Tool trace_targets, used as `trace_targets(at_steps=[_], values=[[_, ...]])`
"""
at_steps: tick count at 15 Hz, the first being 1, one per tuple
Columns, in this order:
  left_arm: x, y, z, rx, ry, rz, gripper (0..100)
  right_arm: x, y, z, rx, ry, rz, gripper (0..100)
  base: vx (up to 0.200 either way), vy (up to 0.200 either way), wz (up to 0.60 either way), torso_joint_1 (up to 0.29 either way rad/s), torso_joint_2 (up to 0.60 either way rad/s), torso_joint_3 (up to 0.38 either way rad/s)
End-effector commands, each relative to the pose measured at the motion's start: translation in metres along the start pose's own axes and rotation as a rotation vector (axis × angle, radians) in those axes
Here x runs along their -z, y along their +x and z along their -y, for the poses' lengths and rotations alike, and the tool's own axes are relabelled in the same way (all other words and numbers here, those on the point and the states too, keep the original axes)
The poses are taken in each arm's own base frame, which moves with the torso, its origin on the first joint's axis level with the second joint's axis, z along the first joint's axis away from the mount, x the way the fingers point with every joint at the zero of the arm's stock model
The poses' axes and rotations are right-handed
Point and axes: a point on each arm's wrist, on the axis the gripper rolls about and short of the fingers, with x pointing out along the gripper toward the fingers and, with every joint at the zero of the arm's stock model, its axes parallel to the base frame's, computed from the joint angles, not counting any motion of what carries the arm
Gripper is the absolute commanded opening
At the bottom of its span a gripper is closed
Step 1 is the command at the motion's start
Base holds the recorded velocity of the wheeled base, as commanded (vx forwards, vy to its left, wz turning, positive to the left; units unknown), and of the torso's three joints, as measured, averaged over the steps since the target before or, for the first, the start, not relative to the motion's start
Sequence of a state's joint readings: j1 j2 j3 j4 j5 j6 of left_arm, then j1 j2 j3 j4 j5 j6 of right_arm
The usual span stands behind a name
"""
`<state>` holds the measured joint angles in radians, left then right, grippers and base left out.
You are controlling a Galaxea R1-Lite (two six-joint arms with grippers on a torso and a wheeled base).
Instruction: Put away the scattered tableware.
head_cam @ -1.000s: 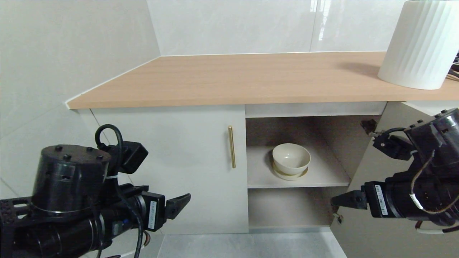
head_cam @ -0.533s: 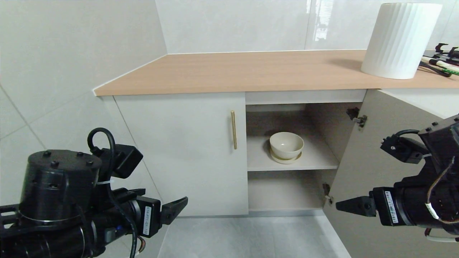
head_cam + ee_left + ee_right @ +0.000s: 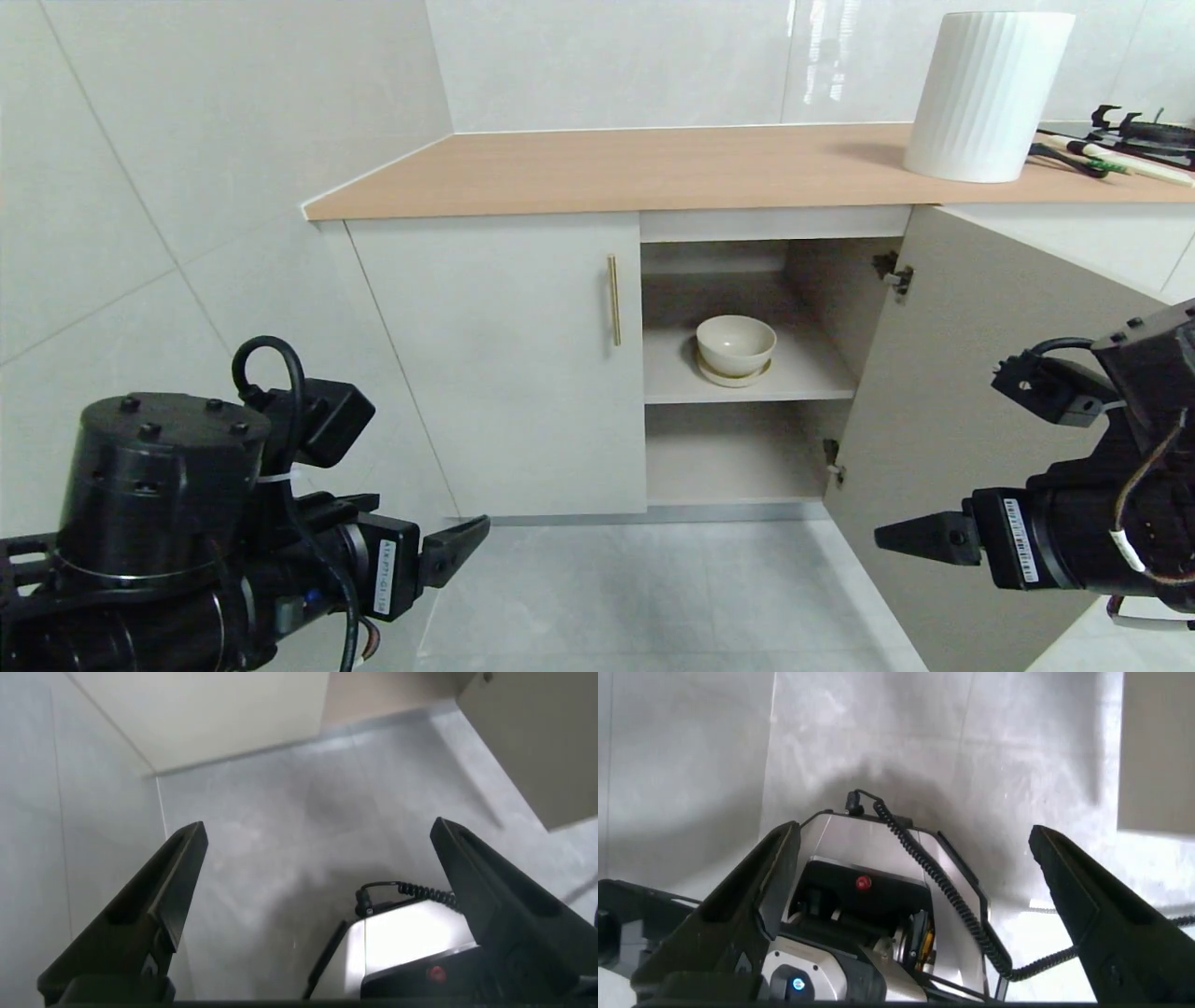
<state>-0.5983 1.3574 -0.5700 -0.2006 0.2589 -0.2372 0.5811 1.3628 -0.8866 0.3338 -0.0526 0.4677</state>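
Observation:
A cream bowl (image 3: 736, 343) sits on a small cream plate (image 3: 733, 375) on the upper shelf (image 3: 803, 373) of the open cabinet. My left gripper (image 3: 457, 549) hangs low at the lower left, well away from the cabinet, open with nothing between its fingers (image 3: 149, 915). My right gripper (image 3: 920, 539) is at the lower right in front of the open door (image 3: 943, 411), also open and empty, its fingers (image 3: 1092, 915) spread wide over the floor.
The left cabinet door (image 3: 504, 364) with a brass handle (image 3: 613, 301) is shut. On the wooden counter (image 3: 653, 168) stand a white ribbed cylinder (image 3: 985, 93) and some utensils (image 3: 1111, 154) at the far right. Grey tiled floor (image 3: 653, 588) lies before the cabinet.
The whole head view has pulled back and shifted, so the cabinet looks smaller and farther off. Both grippers hold the same open pose.

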Motion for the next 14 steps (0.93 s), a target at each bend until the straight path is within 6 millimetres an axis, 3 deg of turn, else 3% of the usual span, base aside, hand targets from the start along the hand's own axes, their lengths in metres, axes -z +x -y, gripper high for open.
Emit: trace_targets(at_steps=[1, 9, 14], values=[[0.001, 0.001, 0.000, -0.002, 0.001, -0.005, 100, 0.000, 0.000, 0.000, -0.001, 0.000, -0.002, 100, 0.000, 0.000, 0.00, 0.000, 0.00, 0.000], [0.003, 0.003, 0.000, -0.004, 0.009, -0.016, 100, 0.002, -0.010, 0.003, 0.002, 0.004, 0.007, 100, 0.000, 0.000, 0.00, 0.000, 0.00, 0.000], [0.004, 0.004, 0.000, -0.007, 0.012, -0.023, 100, 0.003, -0.014, 0.004, 0.004, 0.002, 0.016, 100, 0.000, -0.200, 0.00, 0.000, 0.00, 0.000]])
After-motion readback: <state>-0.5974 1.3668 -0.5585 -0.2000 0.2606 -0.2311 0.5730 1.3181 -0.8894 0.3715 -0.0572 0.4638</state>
